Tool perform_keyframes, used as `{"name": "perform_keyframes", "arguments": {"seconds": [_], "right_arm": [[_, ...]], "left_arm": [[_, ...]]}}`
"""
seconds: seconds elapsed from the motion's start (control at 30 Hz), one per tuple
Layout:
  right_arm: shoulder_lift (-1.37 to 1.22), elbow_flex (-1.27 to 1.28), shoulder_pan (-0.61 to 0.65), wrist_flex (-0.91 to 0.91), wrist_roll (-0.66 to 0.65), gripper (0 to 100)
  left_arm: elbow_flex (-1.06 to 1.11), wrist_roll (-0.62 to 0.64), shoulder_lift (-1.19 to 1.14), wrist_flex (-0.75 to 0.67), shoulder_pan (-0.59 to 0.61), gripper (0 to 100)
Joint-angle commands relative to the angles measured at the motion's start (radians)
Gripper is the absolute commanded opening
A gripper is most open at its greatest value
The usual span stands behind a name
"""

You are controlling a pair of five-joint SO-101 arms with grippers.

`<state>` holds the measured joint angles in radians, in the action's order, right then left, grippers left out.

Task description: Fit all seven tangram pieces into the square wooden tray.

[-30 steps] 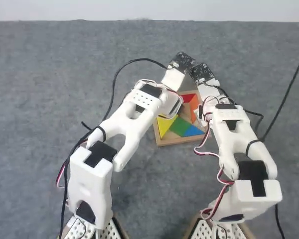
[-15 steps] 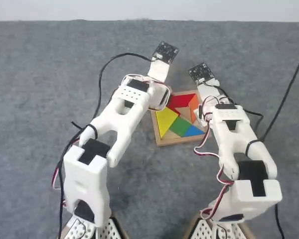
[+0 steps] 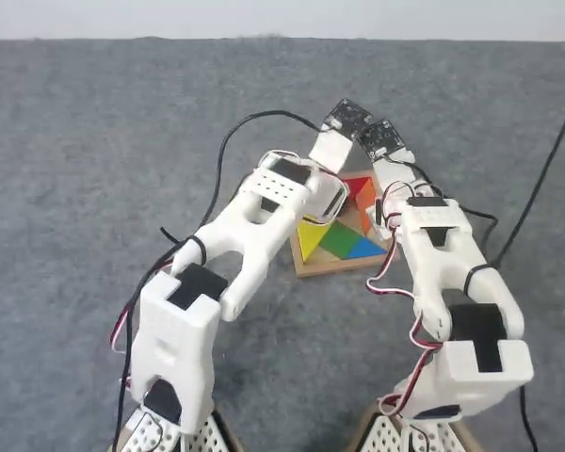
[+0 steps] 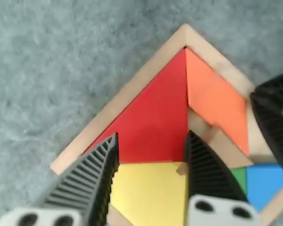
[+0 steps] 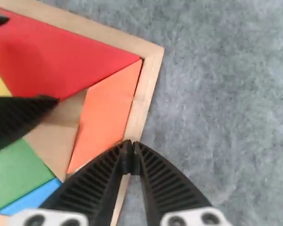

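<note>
1. The left pincer [image 4: 151,157] hangs over the tray with its jaws spread wide and nothing between them. Its two fingers straddle the seam where the red triangle [image 4: 151,113] meets the yellow triangle [image 4: 146,190].
2. The right pincer [image 5: 130,157] is pressed closed on nothing, with its tips at the tray's rim, just beside the orange parallelogram [image 5: 106,113].
3. The tray [image 3: 334,267] lies on the grey carpet [image 3: 94,141] under the front ends of both arms. Red, yellow, orange, a green piece [image 5: 12,172] and a blue piece [image 5: 30,200] lie in it.
4. Between red, orange and green sits a tan patch [image 5: 54,134]. I cannot tell whether it is bare tray floor or unpainted pieces.
5. The step in hand looks like seating whatever belongs around that patch, so the task seems far along but not finished.
6. The pieces appear to lie flush and offer no raised edge, so pinching probably won't work. It would be better to lower the left pincer straight down and nudge with one fingertip, kept low against a piece's side.
7. The right pincer's closed tips would make a good brace. Pressing on the rim should keep the tray from sliding on the carpet during the push.
8. The two pincers are close together over one corner. Moving one at a time should avoid a clash of fingers or the orange piece being levered up.
</note>
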<state>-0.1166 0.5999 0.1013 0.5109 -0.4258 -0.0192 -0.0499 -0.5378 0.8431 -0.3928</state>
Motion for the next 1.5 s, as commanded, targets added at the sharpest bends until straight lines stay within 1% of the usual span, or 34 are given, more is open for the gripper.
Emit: {"name": "perform_keyframes", "arguments": {"seconds": [0.0, 0.2, 0.43, 0.53, 0.67, 0.8, 0.93, 1.03, 1.17, 1.27, 1.47], "right_arm": [[-0.002, -0.043, 0.019, 0.013, -0.006, 0.8], [-0.002, -0.043, 0.019, 0.013, -0.006, 0.8], [-0.002, -0.043, 0.019, 0.013, -0.006, 0.8], [-0.002, -0.043, 0.019, 0.013, -0.006, 0.8], [-0.002, -0.043, 0.019, 0.013, -0.006, 0.8], [-0.002, -0.043, 0.019, 0.013, -0.006, 0.8], [-0.002, -0.043, 0.019, 0.013, -0.006, 0.8], [-0.002, -0.043, 0.019, 0.013, -0.006, 0.8], [-0.002, -0.043, 0.019, 0.013, -0.006, 0.8], [-0.002, -0.043, 0.019, 0.013, -0.006, 0.8], [-0.002, -0.043, 0.021, 0.013, -0.006, 0.8]], "left_arm": [[-0.038, -0.017, 0.012, 0.041, 0.018, 20], [-0.038, -0.012, 0.012, 0.138, 0.014, 20], [-0.038, -0.017, 0.012, 0.166, 0.012, 18], [-0.039, -0.018, 0.015, 0.198, 0.011, 18], [-0.001, -0.02, 0.063, 0.222, 0.011, 18], [0.11, -0.054, 0.147, 0.169, -0.009, 18], [0.18, -0.046, 0.222, 0.092, -0.011, 18], [0.188, 0.002, 0.245, 0.031, 0.009, 18], [0.186, 0.014, 0.247, -0.074, 0.009, 18], [0.182, 0.043, 0.256, -0.106, 0.015, 18], [0.154, 0.041, 0.207, -0.152, 0.012, 18]]}}
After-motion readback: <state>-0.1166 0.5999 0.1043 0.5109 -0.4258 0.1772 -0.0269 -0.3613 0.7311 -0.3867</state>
